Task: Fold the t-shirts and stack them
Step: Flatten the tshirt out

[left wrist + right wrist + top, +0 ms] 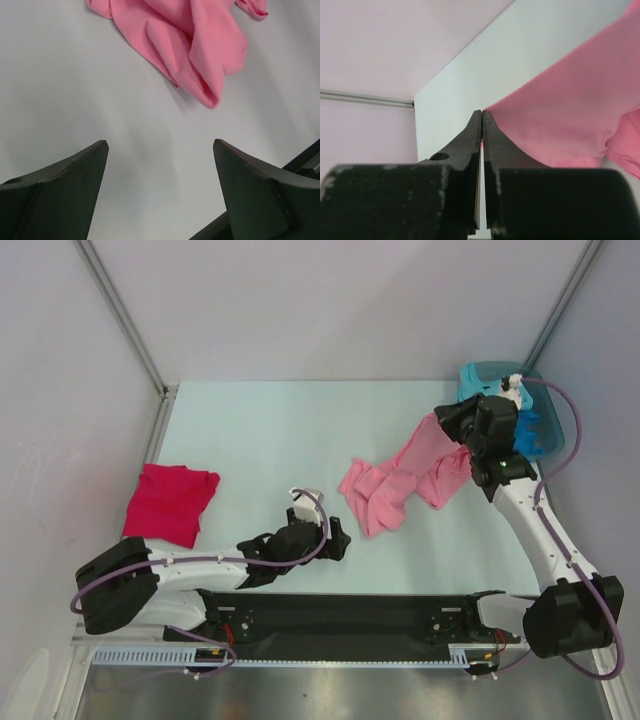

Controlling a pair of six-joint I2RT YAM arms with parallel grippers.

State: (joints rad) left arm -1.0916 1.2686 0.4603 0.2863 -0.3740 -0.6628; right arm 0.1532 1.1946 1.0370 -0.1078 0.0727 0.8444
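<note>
The light pink t-shirt (398,483) lies crumpled right of the table's middle, with one corner pulled up toward the back right. My right gripper (443,420) is shut on that raised corner; in the right wrist view the jaws (482,112) are pinched together with pink cloth (570,95) stretching away to the right. The crimson-magenta t-shirt (170,502) lies folded at the left. My left gripper (338,540) is open and empty, low over the table just in front of the pink shirt's near end (200,55); its fingertips (160,142) stand wide apart. Turquoise cloth (478,390) and blue cloth (530,430) sit in the tub.
A teal plastic tub (500,368) stands at the back right corner, behind my right arm. A metal rail (160,420) runs along the table's left edge. Walls close the back and sides.
</note>
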